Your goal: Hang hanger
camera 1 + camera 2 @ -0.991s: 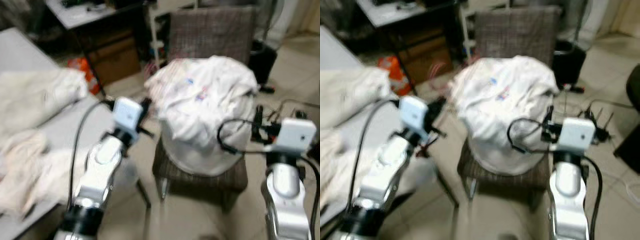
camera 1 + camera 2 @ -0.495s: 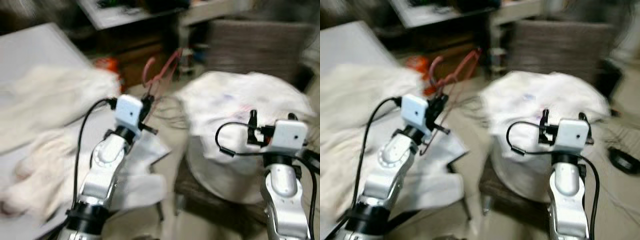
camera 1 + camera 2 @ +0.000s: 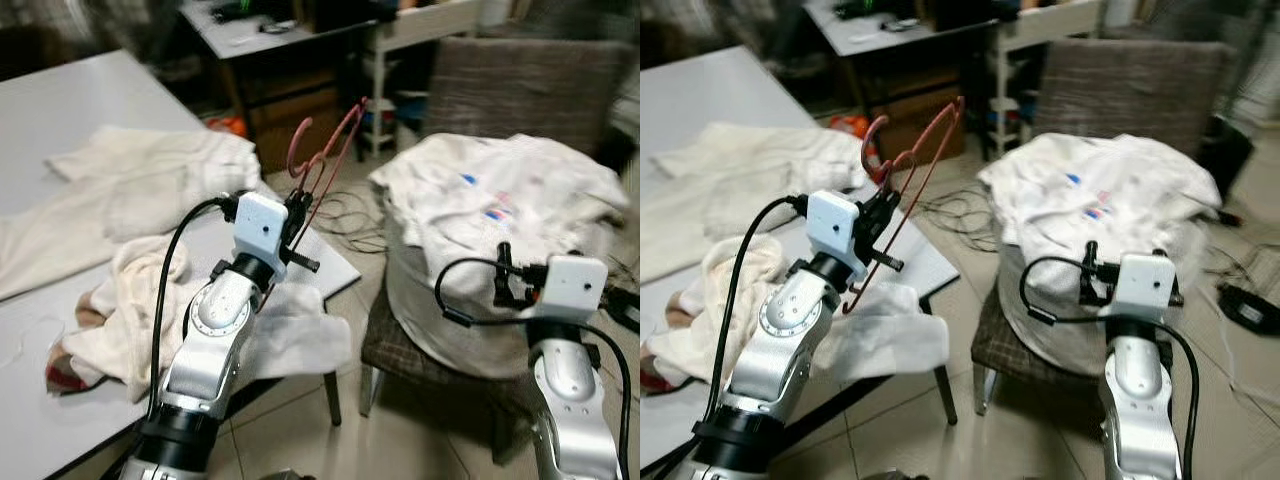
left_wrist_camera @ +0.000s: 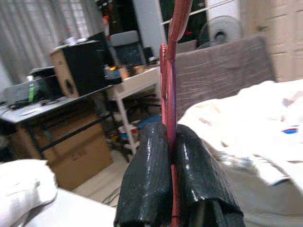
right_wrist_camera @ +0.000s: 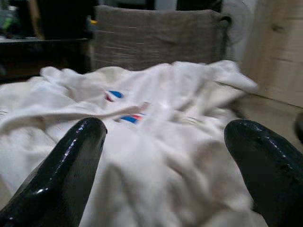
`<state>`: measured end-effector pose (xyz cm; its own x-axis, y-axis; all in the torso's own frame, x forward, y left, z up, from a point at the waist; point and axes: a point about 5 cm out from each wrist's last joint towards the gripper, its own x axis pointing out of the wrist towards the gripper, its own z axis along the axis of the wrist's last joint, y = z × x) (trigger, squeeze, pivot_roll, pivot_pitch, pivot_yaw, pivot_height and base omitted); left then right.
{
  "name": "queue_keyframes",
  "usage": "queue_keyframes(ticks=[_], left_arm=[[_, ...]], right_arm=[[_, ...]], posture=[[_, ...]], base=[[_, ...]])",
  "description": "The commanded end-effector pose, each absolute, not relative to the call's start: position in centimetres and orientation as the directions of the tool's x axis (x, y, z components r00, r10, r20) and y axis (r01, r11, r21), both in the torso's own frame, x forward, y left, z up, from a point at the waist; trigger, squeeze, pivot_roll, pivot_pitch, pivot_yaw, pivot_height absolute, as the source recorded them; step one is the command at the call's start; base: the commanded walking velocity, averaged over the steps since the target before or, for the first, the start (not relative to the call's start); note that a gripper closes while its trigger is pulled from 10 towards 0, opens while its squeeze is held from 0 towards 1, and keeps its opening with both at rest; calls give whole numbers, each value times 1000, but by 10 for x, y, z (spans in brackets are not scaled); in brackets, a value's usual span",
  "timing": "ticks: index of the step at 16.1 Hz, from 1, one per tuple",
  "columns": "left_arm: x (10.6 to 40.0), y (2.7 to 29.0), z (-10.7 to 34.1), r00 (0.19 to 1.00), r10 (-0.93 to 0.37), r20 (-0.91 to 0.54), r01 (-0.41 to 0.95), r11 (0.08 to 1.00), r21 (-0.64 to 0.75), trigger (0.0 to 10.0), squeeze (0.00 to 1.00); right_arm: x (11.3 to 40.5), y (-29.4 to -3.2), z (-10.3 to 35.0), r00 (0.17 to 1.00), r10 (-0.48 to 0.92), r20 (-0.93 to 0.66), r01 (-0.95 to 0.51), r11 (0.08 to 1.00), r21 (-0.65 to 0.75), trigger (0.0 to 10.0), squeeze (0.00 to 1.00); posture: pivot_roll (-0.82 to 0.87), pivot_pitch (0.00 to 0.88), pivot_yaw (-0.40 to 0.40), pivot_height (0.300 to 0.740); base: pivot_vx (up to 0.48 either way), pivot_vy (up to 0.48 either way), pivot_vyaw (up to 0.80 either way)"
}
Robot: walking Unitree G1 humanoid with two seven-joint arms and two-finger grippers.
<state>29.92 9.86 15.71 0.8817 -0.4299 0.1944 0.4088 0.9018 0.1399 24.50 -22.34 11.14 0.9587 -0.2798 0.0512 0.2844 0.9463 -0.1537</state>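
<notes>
A red hanger [image 3: 325, 150] stands up from my left gripper [image 3: 296, 212], which is shut on it near the hook above the corner of the white table [image 3: 80, 100]. In the left wrist view the two black fingers [image 4: 147, 179] pinch the red hanger [image 4: 171, 85] between them. My right gripper [image 5: 165, 156] is open, its fingers spread wide before the heap of white clothes [image 5: 156, 109]. That heap of white clothes [image 3: 500, 210] lies on a grey woven chair [image 3: 520, 90], with the right arm [image 3: 565, 300] just in front of it.
More white cloths [image 3: 150, 190] lie spread on the table, one draped over its near corner [image 3: 300, 340]. A dark desk [image 3: 260, 25] with a brown box [image 3: 300, 115] under it stands behind. Cables [image 3: 350, 215] trail on the tiled floor between table and chair.
The camera has swung left, so the table now takes up more of the picture and the chair sits further right. The hanger stays held in my left gripper.
</notes>
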Motion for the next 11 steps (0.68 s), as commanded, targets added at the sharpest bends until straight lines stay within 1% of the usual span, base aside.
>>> queue_keyframes(ticks=[1,3,5,8,11], left_arm=[[301,101,159,878,-434,200,409,899,155,10000,0],[301,101,159,878,-437,197,412,898,156,10000,0],[301,101,159,876,-441,194,415,896,159,10000,0],[300,101,159,876,-443,191,417,894,161,10000,0],[300,101,156,876,-449,179,421,891,171,10000,0]], right_arm=[[243,-219,109,961,-272,49,277,949,-151,10000,0],[239,-215,102,964,-264,20,264,954,-140,10000,0],[238,-218,95,959,-281,-17,278,953,-118,10000,0],[242,-224,97,955,-295,-6,292,948,-129,10000,0],[246,-224,102,956,-291,24,292,948,-127,10000,0]], posture=[[-150,0,129,740],[-150,0,133,740],[-147,0,136,740],[-147,0,137,740],[-143,0,137,740]], base=[[0,0,0],[0,0,0],[0,0,0],[0,0,0],[0,0,0]])
